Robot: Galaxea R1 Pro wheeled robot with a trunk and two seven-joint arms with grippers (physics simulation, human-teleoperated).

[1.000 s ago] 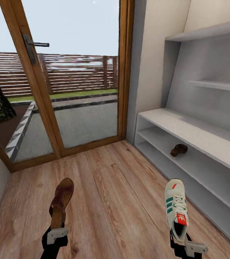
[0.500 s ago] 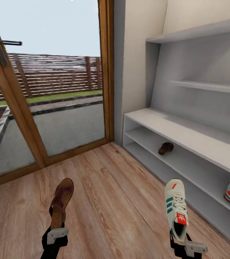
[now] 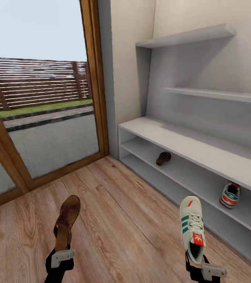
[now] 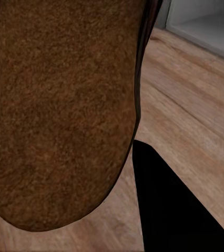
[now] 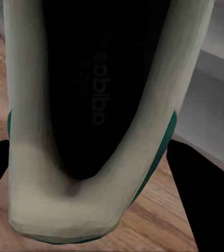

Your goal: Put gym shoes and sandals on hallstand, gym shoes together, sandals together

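My left gripper (image 3: pixel 60 253) is shut on the heel of a brown sandal (image 3: pixel 66 220) held above the corridor floor (image 3: pixel 121 220); its sole (image 4: pixel 59 105) looms close in the left wrist view. My right gripper (image 3: pixel 200 264) is shut on the heel of a white gym shoe (image 3: pixel 192 228) with green stripes; its dark inside (image 5: pixel 96 89) faces the right wrist camera. On the pale-grey hallstand (image 3: pixel 188 143) at the right, a second sandal (image 3: pixel 163 158) and a second gym shoe (image 3: pixel 229 195) rest on the middle shelf, well apart.
A wood-framed glass door (image 3: pixel 43 118) fills the far left, with a fence and lawn outside. The hallstand's tall back panel carries two floating shelves (image 3: pixel 215 94). Open wooden floor lies between my arms and the rack.
The camera has turned right: the door slid left and more of the hallstand, with the whole shelved gym shoe, came into view. Both grippers keep their shoes unchanged.
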